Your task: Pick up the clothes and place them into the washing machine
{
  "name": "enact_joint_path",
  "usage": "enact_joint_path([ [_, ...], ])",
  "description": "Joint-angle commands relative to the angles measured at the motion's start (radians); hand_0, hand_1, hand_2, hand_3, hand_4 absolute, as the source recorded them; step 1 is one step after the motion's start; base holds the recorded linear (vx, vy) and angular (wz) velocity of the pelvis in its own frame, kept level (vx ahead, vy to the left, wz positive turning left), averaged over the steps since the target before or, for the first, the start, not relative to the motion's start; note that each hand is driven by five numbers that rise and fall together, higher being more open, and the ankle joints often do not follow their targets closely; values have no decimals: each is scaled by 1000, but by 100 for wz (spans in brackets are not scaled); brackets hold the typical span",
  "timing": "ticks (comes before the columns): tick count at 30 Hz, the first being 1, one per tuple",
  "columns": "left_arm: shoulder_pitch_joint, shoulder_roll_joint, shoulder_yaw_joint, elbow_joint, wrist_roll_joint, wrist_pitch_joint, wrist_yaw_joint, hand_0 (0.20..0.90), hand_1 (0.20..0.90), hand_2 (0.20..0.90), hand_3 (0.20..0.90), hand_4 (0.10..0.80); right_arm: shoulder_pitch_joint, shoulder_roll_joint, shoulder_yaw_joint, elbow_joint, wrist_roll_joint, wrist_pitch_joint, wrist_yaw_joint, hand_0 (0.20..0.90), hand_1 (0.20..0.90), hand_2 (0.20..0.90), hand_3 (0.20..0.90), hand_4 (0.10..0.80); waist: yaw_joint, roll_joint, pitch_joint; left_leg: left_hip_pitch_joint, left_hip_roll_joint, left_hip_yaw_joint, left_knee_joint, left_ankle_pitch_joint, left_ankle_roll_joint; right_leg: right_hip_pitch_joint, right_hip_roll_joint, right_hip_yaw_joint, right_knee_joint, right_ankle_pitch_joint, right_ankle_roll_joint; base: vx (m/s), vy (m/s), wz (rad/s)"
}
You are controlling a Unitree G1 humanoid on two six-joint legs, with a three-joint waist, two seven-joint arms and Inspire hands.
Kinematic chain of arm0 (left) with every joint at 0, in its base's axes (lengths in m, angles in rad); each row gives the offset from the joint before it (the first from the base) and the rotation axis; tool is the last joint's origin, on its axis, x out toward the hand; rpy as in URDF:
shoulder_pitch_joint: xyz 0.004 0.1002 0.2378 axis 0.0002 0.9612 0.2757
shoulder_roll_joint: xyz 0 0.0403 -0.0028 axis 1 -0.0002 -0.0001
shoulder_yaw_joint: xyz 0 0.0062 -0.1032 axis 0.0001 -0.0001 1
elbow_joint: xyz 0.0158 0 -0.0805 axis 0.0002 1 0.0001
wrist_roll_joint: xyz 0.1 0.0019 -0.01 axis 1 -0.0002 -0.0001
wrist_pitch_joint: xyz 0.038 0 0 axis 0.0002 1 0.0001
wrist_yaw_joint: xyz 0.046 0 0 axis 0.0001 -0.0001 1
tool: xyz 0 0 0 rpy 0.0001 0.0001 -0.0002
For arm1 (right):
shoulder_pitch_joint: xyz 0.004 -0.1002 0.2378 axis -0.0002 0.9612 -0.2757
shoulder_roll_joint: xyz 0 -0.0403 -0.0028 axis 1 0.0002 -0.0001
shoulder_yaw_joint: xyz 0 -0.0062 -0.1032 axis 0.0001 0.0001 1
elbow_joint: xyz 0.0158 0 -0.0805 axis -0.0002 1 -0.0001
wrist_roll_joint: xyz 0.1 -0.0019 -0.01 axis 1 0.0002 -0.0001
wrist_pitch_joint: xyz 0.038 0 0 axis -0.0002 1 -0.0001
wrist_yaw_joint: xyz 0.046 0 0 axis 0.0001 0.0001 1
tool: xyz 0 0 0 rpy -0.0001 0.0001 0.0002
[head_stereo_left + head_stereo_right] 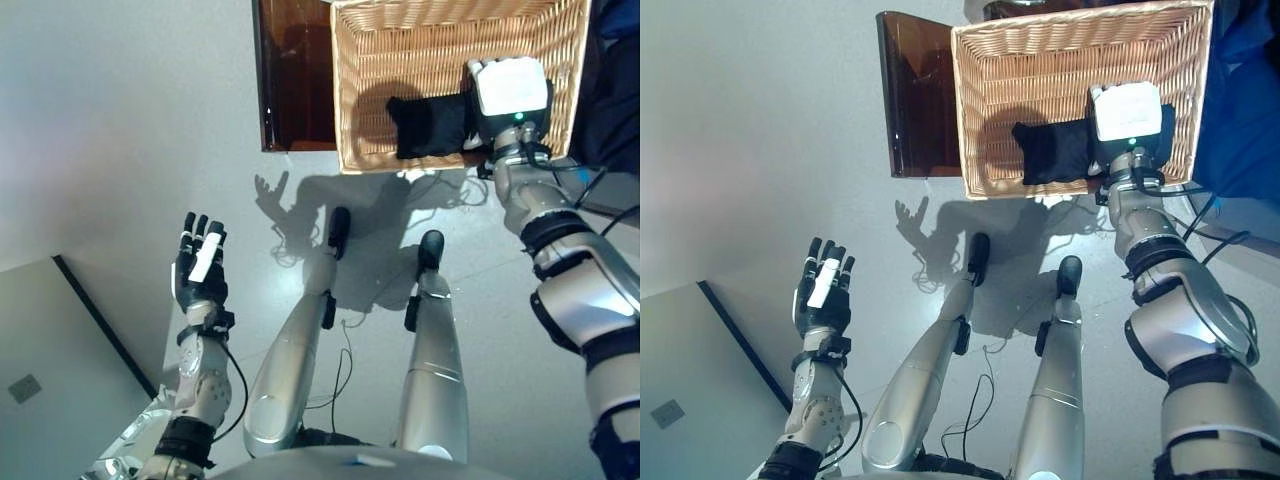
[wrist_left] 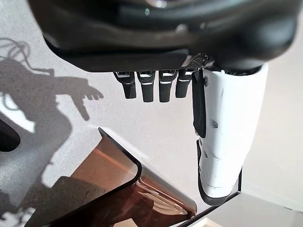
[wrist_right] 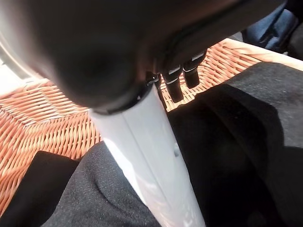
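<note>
Clothes, here a single black garment [image 1: 1055, 150], are lying on the woven floor of the wicker basket [image 1: 985, 95], toward the basket's near wall and its right half. The basket is the biggest thing in sight, sitting on the pale floor [image 1: 120, 130] ahead of the robot, its rim open upward. Against the basket's left wall a brown translucent panel [image 1: 912, 100] is standing on the floor, touching or almost touching the wicker. On the basket's right side a blue fabric [image 1: 1240, 110] is showing, partly cut by the view's edge. Well away from the basket, at the near left, a grey flat surface [image 1: 50, 400] with a dark edge is lying on the floor.

The right hand [image 1: 1128, 115] is reaching down inside the basket, over the garment's right end. In the right wrist view the white-covered thumb is lying straight across the black cloth [image 3: 236, 156] and the fingers [image 3: 175, 87] are pointing straight toward it, uncurled, with wicker showing beyond them; nothing is clamped.

The left hand [image 1: 200, 265] is hovering over the floor, well apart from the basket on its near left, fingers [image 2: 147, 87] straight and spread, holding nothing.
</note>
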Motion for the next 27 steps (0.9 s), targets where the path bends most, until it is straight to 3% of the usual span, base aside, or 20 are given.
enact_joint_path([
  [1,6,66,38,-97,5,-83,-6,900,900,900,900,800,-78,-53,70,29,23,0,-3,900,900,900,900,800,36,80,14,-35,-35,31,-35,16,-82,7,17,-26,-81,19,-38,0,0,0],
  [3,8,68,37,-104,4,-84,-8,900,900,900,900,800,-88,-59,74,43,29,0,-5,900,900,900,900,800,38,83,14,-42,-37,28,-37,19,-83,1,17,-26,-77,18,-38,0,0,0],
  [4,8,68,36,-105,2,-84,-10,900,900,900,900,800,-94,-62,77,51,30,2,-7,840,840,840,840,757,39,86,14,-44,-38,28,-39,21,-84,-2,17,-26,-74,17,-38,0,0,0],
  [6,7,71,32,-109,3,-85,-9,900,900,900,900,800,-108,-69,87,69,30,7,-8,650,650,650,650,622,42,91,14,-47,-39,26,-44,25,-85,-9,17,-27,-71,16,-38,0,0,0],
  [7,7,72,33,-111,4,-86,-8,900,900,900,900,800,-110,-72,91,72,26,8,-8,496,496,496,496,512,42,92,14,-48,-39,25,-47,26,-85,-10,16,-26,-70,15,-38,0,0,0],
  [8,7,72,33,-112,4,-86,-7,900,900,900,900,800,-111,-72,92,72,26,8,-8,469,469,469,469,492,42,92,14,-48,-39,25,-47,27,-85,-11,15,-26,-70,14,-38,0,0,0],
  [9,4,72,33,-110,4,-86,-7,900,900,900,900,800,-113,-76,95,78,22,11,-10,244,244,244,244,331,44,93,14,-49,-40,23,-49,28,-85,-12,16,-26,-68,14,-38,-3,1,3],
  [10,3,72,34,-111,5,-86,-7,900,900,900,900,800,-118,-80,100,82,15,14,-8,200,200,200,200,300,45,94,14,-50,-41,22,-52,29,-85,-13,16,-26,-68,14,-38,0,0,0],
  [27,6,70,32,-107,7,-90,-12,900,900,900,900,800,-133,-124,107,67,-35,50,-46,200,200,200,200,300,42,98,14,-31,-43,29,-49,29,-83,-2,20,-17,-57,12,-37,-1,3,1],
])
